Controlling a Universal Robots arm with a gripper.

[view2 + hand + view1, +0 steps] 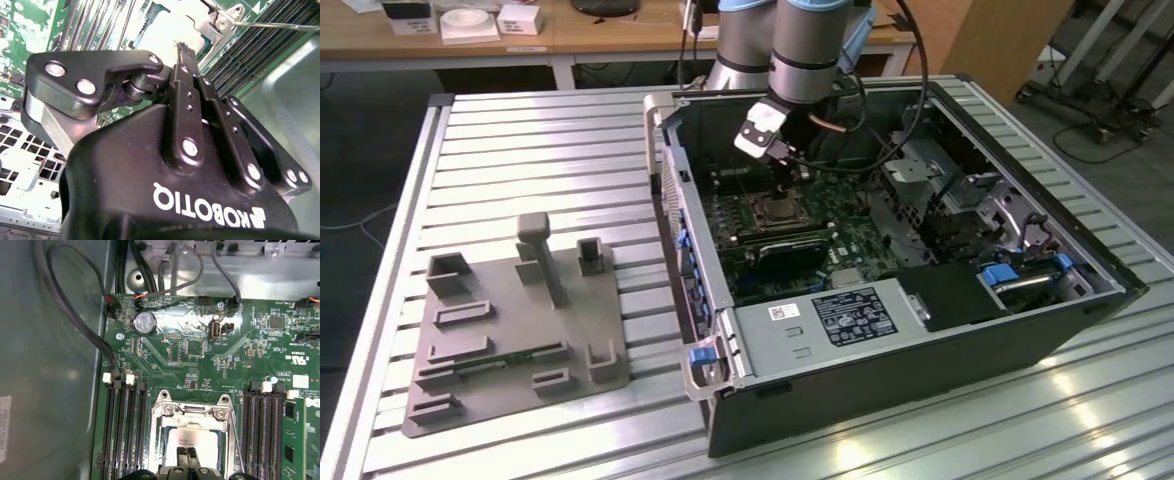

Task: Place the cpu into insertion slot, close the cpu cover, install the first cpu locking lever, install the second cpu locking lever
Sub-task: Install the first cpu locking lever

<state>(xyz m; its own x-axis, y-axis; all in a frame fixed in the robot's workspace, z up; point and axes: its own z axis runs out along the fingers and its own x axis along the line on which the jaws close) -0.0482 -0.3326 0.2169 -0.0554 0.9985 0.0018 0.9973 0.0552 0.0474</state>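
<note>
First wrist view gives me the clearest look: the cpu [192, 442] lies flat, its pale silvery face up, inside the insertion slot [161, 440], whose silvery metal rim borders it on the green board. The end effector [186, 456] hangs right over the chip's near edge with its two black fingertips pressed together, pinching nothing that I can see. I cannot tell whether the tips touch the chip's face. A thin wire locking lever [235, 440] runs along one side of the slot. Banks of long memory slots [125, 430] flank the socket on both sides, and a round coin battery [145, 322] sits farther up the board.

On the exterior view I see the arm reaching down into the open computer case [894, 385], which lies on its side on the slatted metal counter [520, 150]. A grey fixture plate [520, 340] rests on the counter, on the exterior view's left of the case and apart from it.
</note>
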